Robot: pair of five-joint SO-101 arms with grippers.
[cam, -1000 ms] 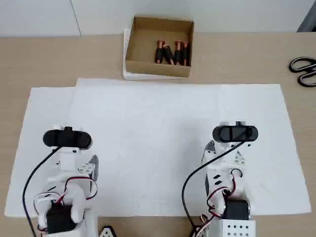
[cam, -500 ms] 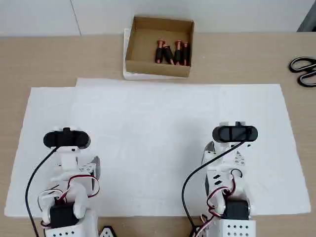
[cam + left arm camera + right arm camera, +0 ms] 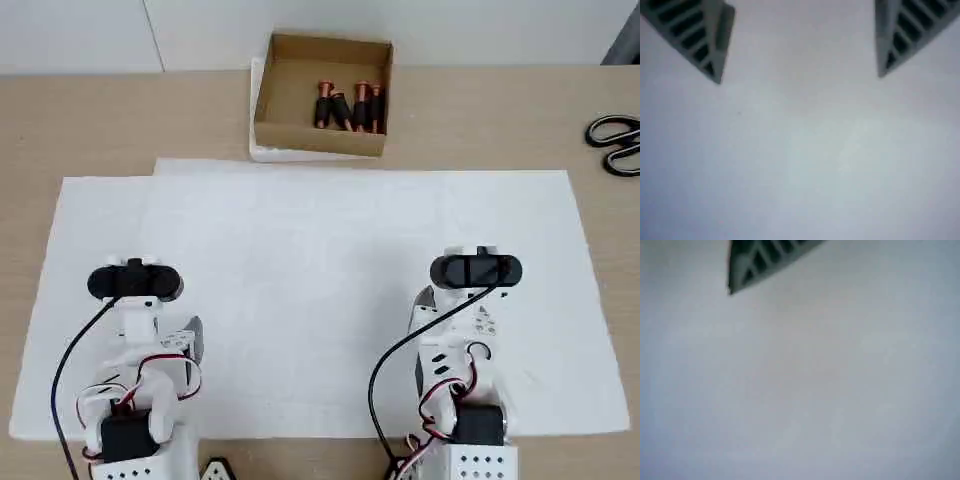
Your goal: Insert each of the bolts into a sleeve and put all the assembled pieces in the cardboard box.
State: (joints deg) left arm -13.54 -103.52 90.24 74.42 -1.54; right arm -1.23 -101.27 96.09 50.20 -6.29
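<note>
The four assembled pieces (image 3: 350, 107), each a copper bolt in a dark sleeve, are lying side by side inside the cardboard box (image 3: 320, 140), toward its right wall. Both arms are resting far from the box, on the near side of the white sheet (image 3: 320, 260) that is spreading in front of it. Compared with a second ago, the left arm is sitting a little further back from the box and is more folded over its base, and in the last half second it is hardly moving; the right arm is staying as it was. The left gripper (image 3: 799, 77) is released, with its two jaws standing wide apart over the bare sheet and carrying nothing. Whether the right gripper (image 3: 425, 305) is released or clenched I cannot tell. A pair of scissors (image 3: 615, 142) is lying well to the right of the box. I am judging that the assembling and boxing are finished and the left arm is settling into its rest pose.
</note>
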